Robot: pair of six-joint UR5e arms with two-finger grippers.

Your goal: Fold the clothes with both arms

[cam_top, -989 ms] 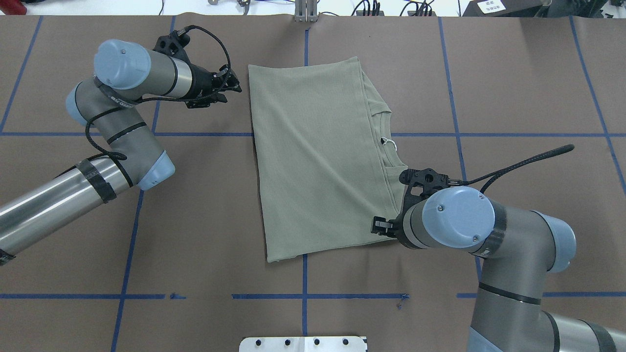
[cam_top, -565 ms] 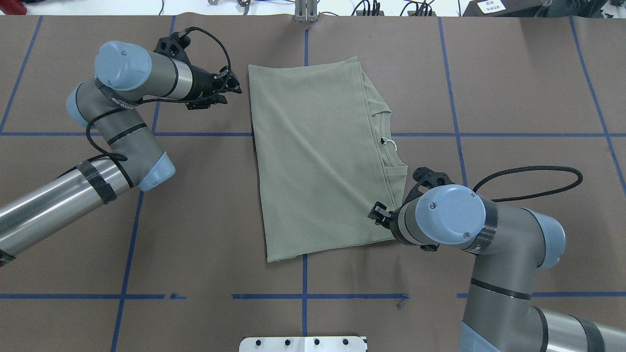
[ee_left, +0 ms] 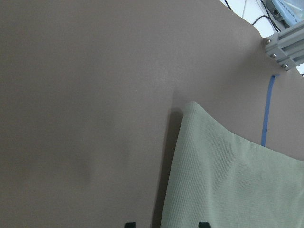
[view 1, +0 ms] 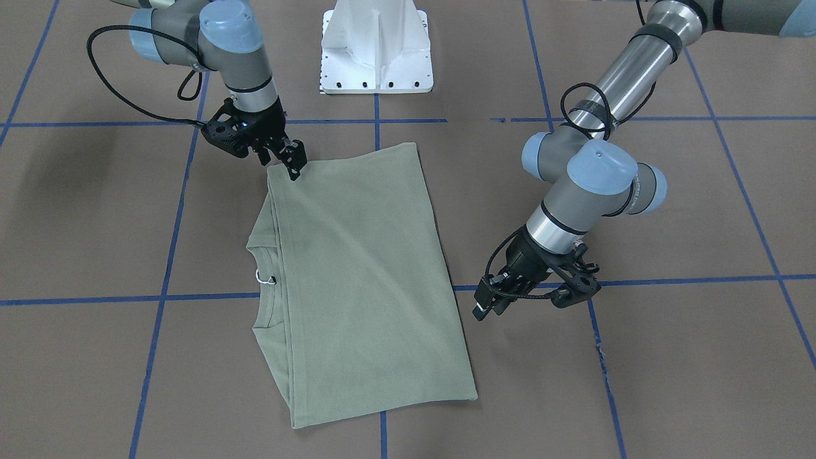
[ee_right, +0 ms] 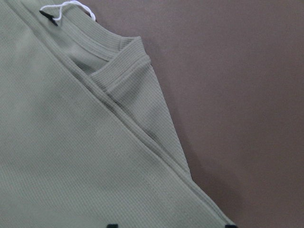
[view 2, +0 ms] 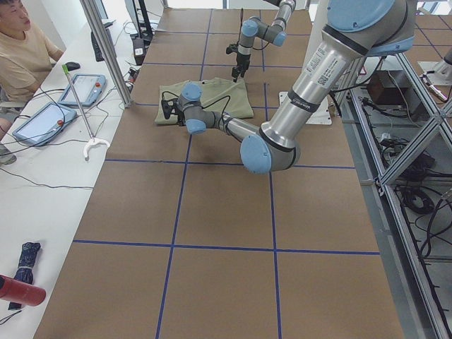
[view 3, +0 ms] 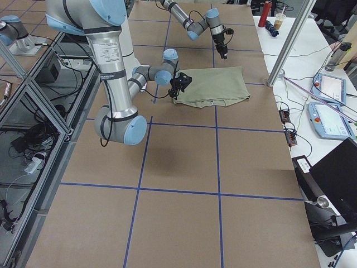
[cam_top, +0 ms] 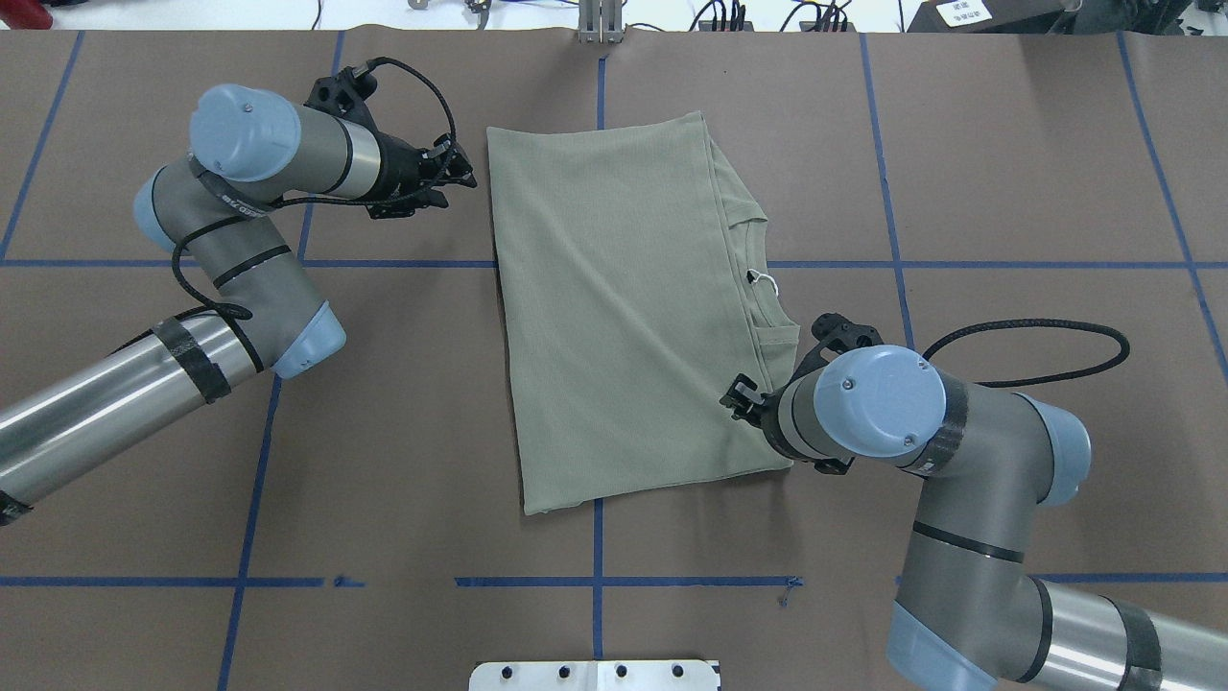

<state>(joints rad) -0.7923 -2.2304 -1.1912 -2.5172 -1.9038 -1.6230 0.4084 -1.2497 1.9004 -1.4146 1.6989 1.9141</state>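
— Where is the green shirt being kept?

— The shirt [cam_top: 614, 317] is being shown folded and flat in the middle of the overhead picture, on the brown worktop [cam_top: 1007, 144]. Blue lines [cam_top: 1036, 264] are being seen across the worktop, and some are being covered by the shirt. The collar [cam_top: 772, 293] is being pointed to the right side of the frame. A little white string [cam_top: 765, 279] is being seen beside it.

— What is being done with the left tool?

— The left tool [cam_top: 459, 178] is being held at the upper left of the overhead picture, just beside the shirt's top left corner. In the left wrist picture its fingertips [ee_left: 129, 224] are being shown wide apart at the bottom edge, with the shirt's edge lying between them. Nothing is being pinched.

— And the right tool?

— The right tool [cam_top: 739, 398] is being held at the lower right of the shirt, right by the sloping folded edge. In the right wrist picture its fingertips [ee_right: 112, 226] are being shown spread apart too, at the bottom of the frame, with green cloth between them. No cloth is being squeezed. Whether the cloth is being touched cannot be told.
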